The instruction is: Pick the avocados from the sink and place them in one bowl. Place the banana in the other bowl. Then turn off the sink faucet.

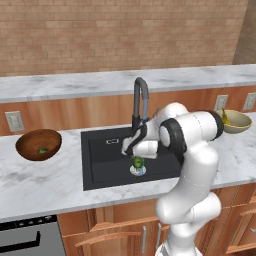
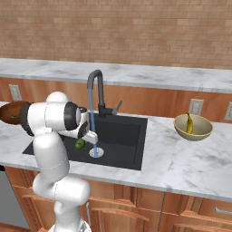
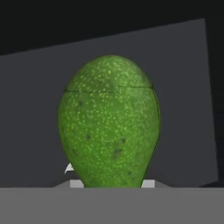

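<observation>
My gripper (image 1: 136, 157) hangs low over the black sink (image 1: 102, 160), shut on a green avocado (image 1: 137, 162) just above the round silver drain (image 1: 138, 171). The hand view has that avocado (image 3: 109, 122) close up, hiding the fingertips. A second avocado (image 1: 43, 150) lies in the dark wooden bowl (image 1: 30, 141) on the counter left of the sink. The yellow banana (image 2: 189, 123) sits in the pale beige bowl (image 2: 195, 133) on the right. From the dark gooseneck faucet (image 1: 140, 95) a blue stream of water (image 2: 92, 122) runs down.
Marble counter (image 1: 45, 182) surrounds the sink, with a raised ledge and brick wall behind. Wall outlets (image 1: 14, 121) sit on the wooden backsplash. A dark appliance front (image 1: 25, 239) is below the counter at the left. My arm's white body (image 1: 192, 165) stands before the sink's right side.
</observation>
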